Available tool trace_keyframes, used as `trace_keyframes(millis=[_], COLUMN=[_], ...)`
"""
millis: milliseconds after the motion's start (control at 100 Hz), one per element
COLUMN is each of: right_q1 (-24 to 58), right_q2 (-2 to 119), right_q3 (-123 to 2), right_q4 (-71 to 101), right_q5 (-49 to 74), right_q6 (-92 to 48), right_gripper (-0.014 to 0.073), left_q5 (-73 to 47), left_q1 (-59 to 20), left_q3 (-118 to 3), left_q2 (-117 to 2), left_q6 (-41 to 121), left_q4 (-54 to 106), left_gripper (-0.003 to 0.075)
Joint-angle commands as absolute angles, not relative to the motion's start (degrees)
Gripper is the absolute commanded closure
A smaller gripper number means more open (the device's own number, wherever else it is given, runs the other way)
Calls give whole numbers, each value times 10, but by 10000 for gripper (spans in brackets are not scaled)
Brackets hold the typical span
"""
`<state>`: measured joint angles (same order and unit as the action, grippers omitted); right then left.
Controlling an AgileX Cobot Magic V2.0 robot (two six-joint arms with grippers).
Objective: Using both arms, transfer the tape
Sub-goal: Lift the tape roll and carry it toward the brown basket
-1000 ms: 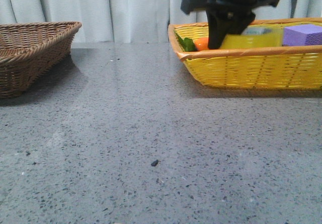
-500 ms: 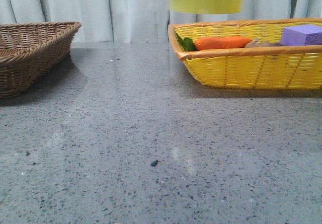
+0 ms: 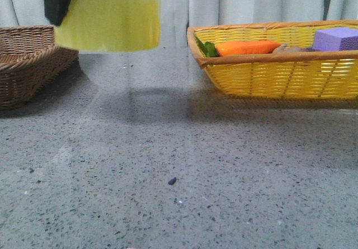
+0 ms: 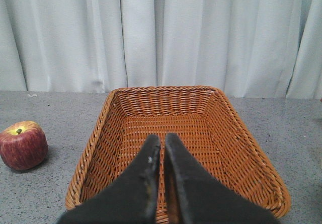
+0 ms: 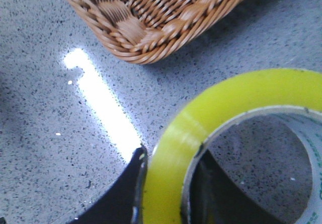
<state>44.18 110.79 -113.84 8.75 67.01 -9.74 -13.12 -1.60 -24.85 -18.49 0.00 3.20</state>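
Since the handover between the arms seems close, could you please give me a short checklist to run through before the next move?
1. Right gripper pinches the tape wall between its fingers: ok.
2. Tape is lifted off the table, near the brown basket: ok.
3. Left gripper is ready to receive: not ok, its fingers are together.
4. Left gripper is near the tape: cannot tell, it is out of the front view and faces the brown basket.
5. Brown basket interior is free: ok.
6. Tape core is reachable for a second grasp: ok, most of the ring is uncovered.
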Motion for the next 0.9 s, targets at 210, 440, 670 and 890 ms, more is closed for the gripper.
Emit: trace_keyframes(millis=[210,440,670,890], right_q1=[440,440,440,439], right_q2=[1135,1148,1147,1111], right_q3=[-1160,-1160,-1162,-1162], right_q4=[63,56,56,44], right_q5=[650,650,644,656], right_q6=[-106,-106,-106,-106], right_gripper=[626,463,335,335], left_q5=[-87,-87,-87,-88], left_q1=[-15,-15,-15,-19], left_q3=[-269,-269,-269,-269], left_q2=[-194,-194,-194,-194], left_q6=[-6,-6,-6,-6], left_q4=[38,38,38,38], left_gripper=[741,741,741,741])
